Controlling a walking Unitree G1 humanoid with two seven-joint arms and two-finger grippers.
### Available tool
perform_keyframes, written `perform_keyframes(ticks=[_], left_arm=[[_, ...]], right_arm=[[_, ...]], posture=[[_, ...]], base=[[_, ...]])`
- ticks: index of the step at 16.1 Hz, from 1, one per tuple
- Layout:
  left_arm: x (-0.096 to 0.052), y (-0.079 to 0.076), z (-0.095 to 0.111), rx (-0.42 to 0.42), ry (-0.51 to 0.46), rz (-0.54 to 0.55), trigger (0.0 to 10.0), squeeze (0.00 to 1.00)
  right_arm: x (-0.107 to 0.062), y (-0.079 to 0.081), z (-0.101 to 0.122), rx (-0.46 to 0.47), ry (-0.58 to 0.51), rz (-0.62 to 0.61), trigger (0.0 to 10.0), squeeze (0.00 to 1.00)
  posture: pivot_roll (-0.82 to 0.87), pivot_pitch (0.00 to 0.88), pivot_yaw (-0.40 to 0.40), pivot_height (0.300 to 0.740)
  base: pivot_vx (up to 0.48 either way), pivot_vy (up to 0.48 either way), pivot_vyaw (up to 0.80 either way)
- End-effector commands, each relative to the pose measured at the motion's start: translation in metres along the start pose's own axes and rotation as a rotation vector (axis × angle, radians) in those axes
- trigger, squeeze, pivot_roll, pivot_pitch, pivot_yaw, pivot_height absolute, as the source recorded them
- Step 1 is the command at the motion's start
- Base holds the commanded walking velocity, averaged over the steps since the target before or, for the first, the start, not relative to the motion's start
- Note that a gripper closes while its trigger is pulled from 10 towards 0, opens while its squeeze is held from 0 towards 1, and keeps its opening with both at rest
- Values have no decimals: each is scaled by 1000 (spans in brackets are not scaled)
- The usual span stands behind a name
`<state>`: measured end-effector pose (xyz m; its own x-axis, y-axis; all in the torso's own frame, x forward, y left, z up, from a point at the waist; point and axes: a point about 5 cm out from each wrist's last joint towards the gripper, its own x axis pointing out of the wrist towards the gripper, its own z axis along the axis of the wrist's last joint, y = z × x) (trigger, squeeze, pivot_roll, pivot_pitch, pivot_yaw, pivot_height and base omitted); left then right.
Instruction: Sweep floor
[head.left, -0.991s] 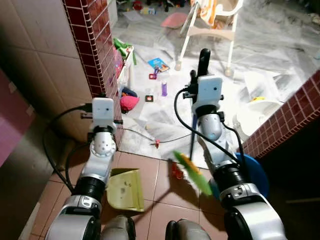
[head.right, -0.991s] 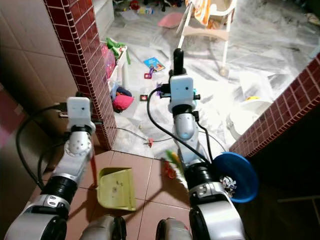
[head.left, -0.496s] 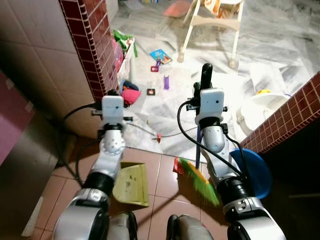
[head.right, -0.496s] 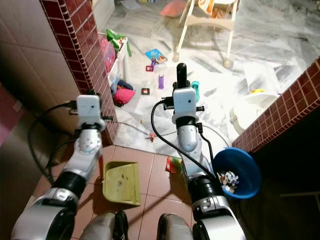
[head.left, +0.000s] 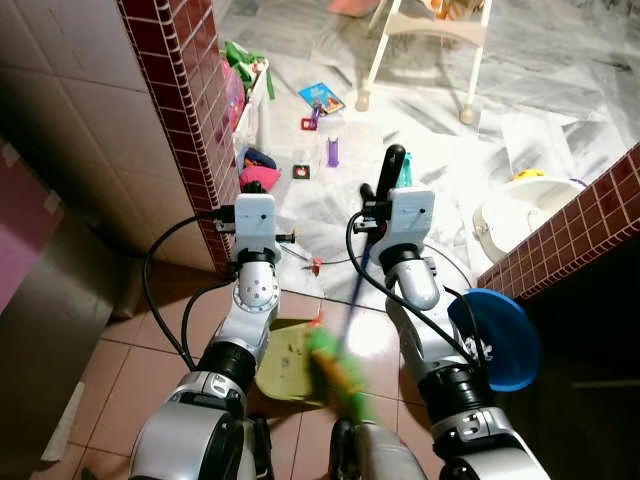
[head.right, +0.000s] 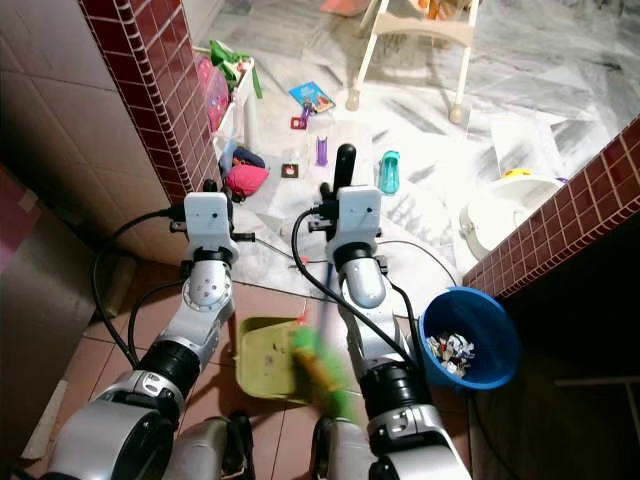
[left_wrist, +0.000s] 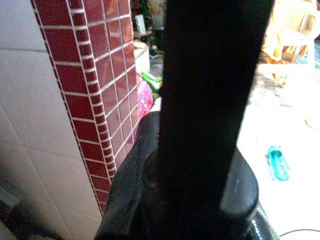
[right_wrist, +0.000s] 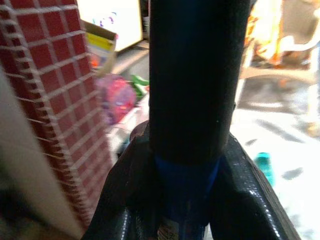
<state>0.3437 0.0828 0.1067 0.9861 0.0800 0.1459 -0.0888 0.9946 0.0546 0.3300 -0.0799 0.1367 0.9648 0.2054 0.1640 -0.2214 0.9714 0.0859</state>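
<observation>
A yellow-green dustpan rests on the terracotta tiles just in front of my feet. Its upright black handle runs through my left gripper, which is shut on it. My right gripper is shut on the broom's blue-and-black handle. The blue shaft slants down and left to the blurred green broom head, which is at the dustpan's right edge. A small red scrap lies by the pan's far corner.
A blue bin holding litter stands at my right, against a low red-brick wall. A red-brick pillar rises at left. Toys, a teal bottle, a cable, a white bowl and a high chair are on the marble floor ahead.
The green broom head has swept from my right side leftward to the dustpan. The red scrap has moved with it toward the pan. Both arms shifted closer together.
</observation>
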Motion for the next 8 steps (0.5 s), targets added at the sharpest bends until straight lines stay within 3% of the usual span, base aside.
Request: perform_keyframes(ticks=[1,5,6,8], left_arm=[[-9,-4,-18,8,100,-17,10000,0],[-4,-1,-17,18,100,-12,10000,0],[-3,1,-16,23,98,-9,10000,0],[0,5,-15,23,97,0,10000,0]], right_arm=[[-1,3,5,52,-6,50,10000,0],[-4,6,29,124,-17,284,10000,0],[-2,7,41,160,-33,375,10000,0],[8,5,61,166,-80,443,10000,0]], posture=[[-172,207,-63,740],[-190,171,-57,740],[-194,150,-54,740],[-193,133,-50,740]], base=[[0,0,0],[0,0,0],[0,0,0],[0,0,0]])
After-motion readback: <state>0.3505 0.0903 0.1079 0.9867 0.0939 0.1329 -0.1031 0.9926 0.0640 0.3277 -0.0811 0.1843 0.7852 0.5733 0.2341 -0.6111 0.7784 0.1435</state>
